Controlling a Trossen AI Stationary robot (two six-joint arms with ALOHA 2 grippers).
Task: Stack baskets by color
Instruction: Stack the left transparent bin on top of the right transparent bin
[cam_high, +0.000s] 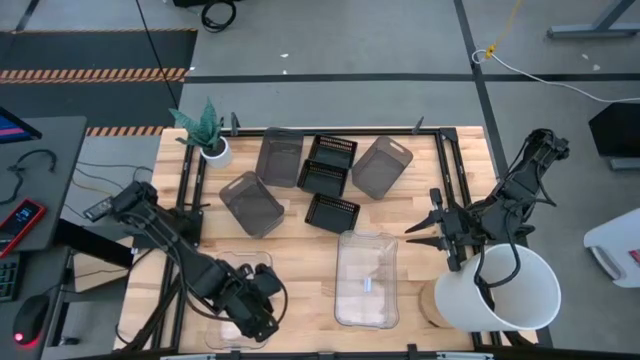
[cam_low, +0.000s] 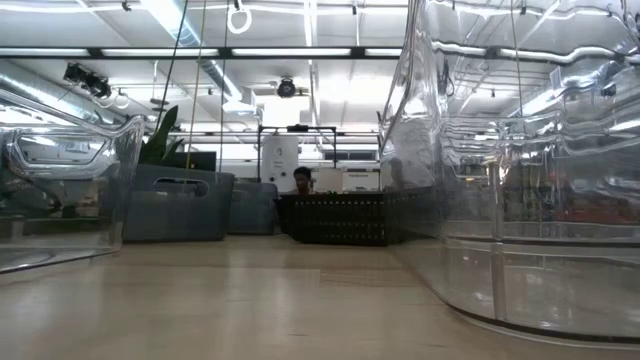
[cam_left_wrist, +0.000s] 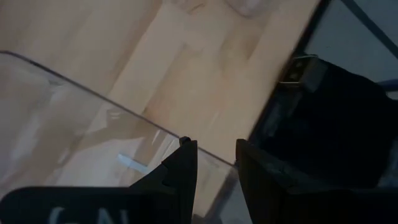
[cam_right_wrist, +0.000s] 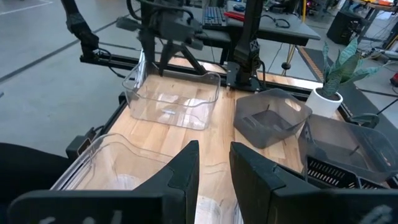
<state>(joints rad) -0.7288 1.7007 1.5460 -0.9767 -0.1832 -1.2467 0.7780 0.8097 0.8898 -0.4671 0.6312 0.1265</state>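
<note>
1. Left gripper (cam_high: 250, 318) at the desk's (cam_high: 410, 250) near-left corner; fingers (cam_left_wrist: 180, 171) narrowly parted above the rim of a clear rectangular plastic basket (cam_high: 232, 300).
2. Second clear basket (cam_high: 366, 278), long axis front-to-back, lies mid-desk, between the arms.
3. Right gripper (cam_high: 425, 228), fingers narrowly parted and empty, hovers just beside it, nearer than the left.

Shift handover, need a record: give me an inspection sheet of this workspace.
Surface: wooden table, no spills seen.
Job's things: three grey baskets lying apart; black baskets mid-table; clear baskets at near edge.
Clutter: white bucket near right; plant pot far left.
Claws: left claw above the near-left clear basket's rim; right claw open, empty, beside bucket.
Cables: white cable on floor beyond table.
Surroundings: desk at left; person far behind.
</note>
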